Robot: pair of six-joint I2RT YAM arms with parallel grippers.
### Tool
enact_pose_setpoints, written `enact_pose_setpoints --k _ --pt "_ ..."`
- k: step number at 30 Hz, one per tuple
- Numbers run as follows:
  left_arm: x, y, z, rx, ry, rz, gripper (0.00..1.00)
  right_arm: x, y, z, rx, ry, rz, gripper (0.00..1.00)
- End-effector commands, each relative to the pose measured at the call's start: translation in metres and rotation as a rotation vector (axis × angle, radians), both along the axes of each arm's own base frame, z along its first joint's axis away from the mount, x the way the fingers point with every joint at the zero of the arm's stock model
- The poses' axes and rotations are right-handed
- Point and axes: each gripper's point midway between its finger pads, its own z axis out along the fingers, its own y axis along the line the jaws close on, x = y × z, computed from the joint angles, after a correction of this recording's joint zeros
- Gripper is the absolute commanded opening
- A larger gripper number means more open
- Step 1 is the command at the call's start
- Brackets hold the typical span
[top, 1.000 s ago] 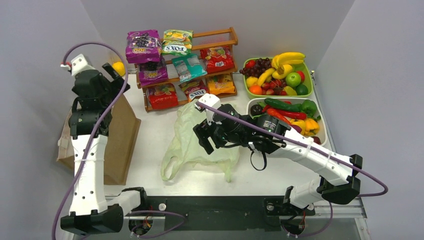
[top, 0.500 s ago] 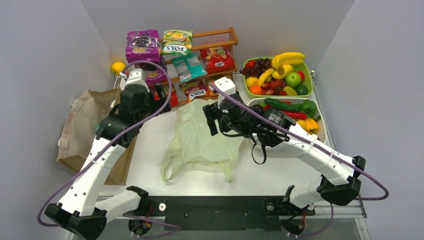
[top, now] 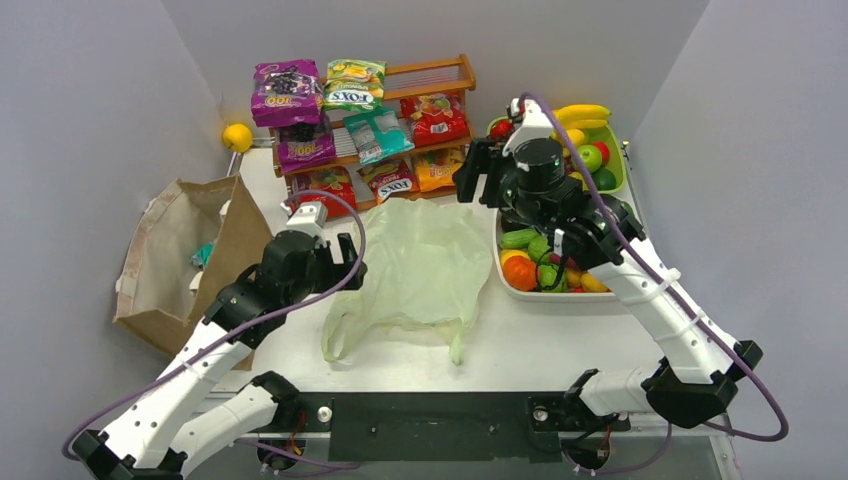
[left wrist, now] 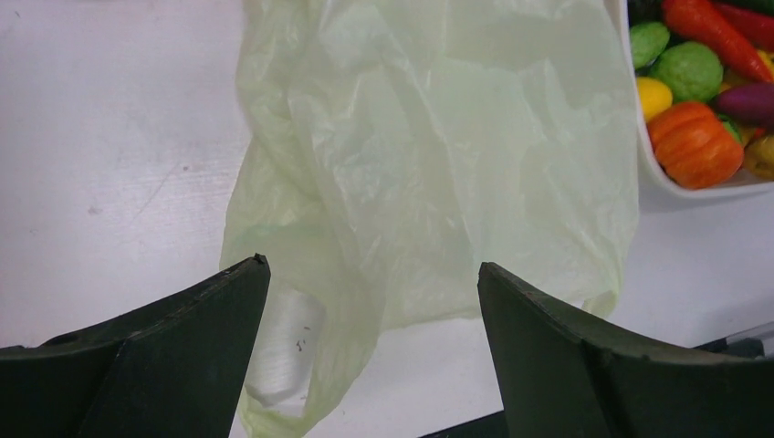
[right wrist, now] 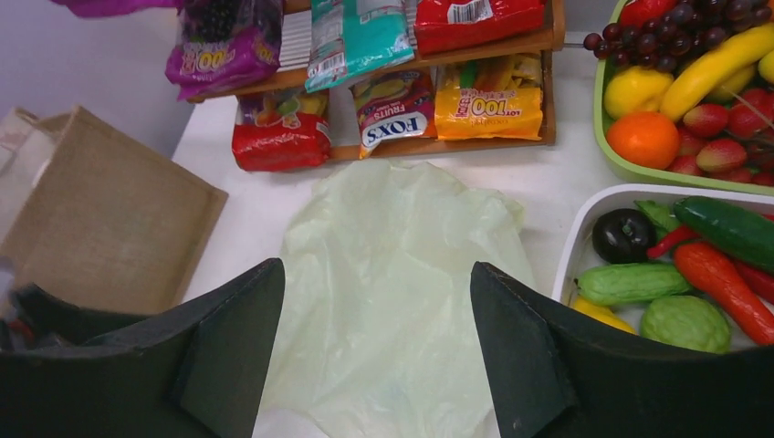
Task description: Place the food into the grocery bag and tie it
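The pale green grocery bag (top: 420, 262) lies flat on the table (top: 520, 340), handles toward 6 o'clock; the left gripper (left wrist: 370, 269) hangs at its 9 o'clock edge, fingers spread wide with the plastic showing between them, though whether they touch it is hard to tell; the right gripper (right wrist: 374, 269) sits at the bag's 1 o'clock, fingers wide apart, holding nothing; snack packets (top: 360, 130) fill the shelf (top: 440, 72) at 12 o'clock; toy vegetables (top: 520, 272) lie in a tray (top: 560, 297) at 3 o'clock; a paper bag (top: 245, 225) stands at 9 o'clock.
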Motion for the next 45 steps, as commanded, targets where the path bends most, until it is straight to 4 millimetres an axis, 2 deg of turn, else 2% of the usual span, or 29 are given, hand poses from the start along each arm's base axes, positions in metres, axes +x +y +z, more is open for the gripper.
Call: enact_pose_setpoints --k 1,4,5,6,8,15,21,24,29,36,45 --pt "-0.006 -0.011 -0.004 -0.055 -0.060 -0.078 0.83 0.021 0.016 0.036 0.235 -0.012 0.062 0.71" --pt "-0.012 -0.009 -0.021 -0.042 -0.055 -0.093 0.83 0.035 0.011 0.045 0.272 -0.019 0.038 0.71" --pt "-0.012 -0.010 -0.023 -0.045 -0.057 -0.093 0.83 0.044 0.011 0.042 0.272 -0.008 0.028 0.70" --pt "-0.015 -0.012 -0.023 -0.049 -0.059 -0.101 0.83 0.048 0.010 0.048 0.281 -0.020 0.023 0.70" --pt "-0.017 -0.014 -0.021 -0.055 -0.067 -0.115 0.83 0.060 0.014 0.048 0.287 -0.008 0.031 0.69" --pt "-0.029 -0.002 -0.014 -0.025 -0.047 -0.098 0.83 0.095 0.017 0.073 0.367 -0.049 0.026 0.68" --pt "-0.041 0.011 -0.008 -0.038 -0.097 -0.093 0.83 0.122 0.029 0.080 0.436 -0.050 0.021 0.67" --pt "-0.043 0.017 0.002 -0.060 -0.146 -0.072 0.82 0.138 0.041 0.073 0.462 -0.029 0.022 0.65" --pt "-0.040 0.040 0.009 -0.050 -0.188 0.046 0.82 0.159 0.062 0.075 0.538 -0.027 0.051 0.63" --pt "-0.041 0.059 0.018 -0.059 -0.244 0.132 0.82 0.196 0.085 0.060 0.657 -0.014 0.034 0.57" --pt "-0.040 0.062 0.017 -0.052 -0.239 0.146 0.80 0.234 0.114 0.040 0.830 -0.007 0.002 0.55"
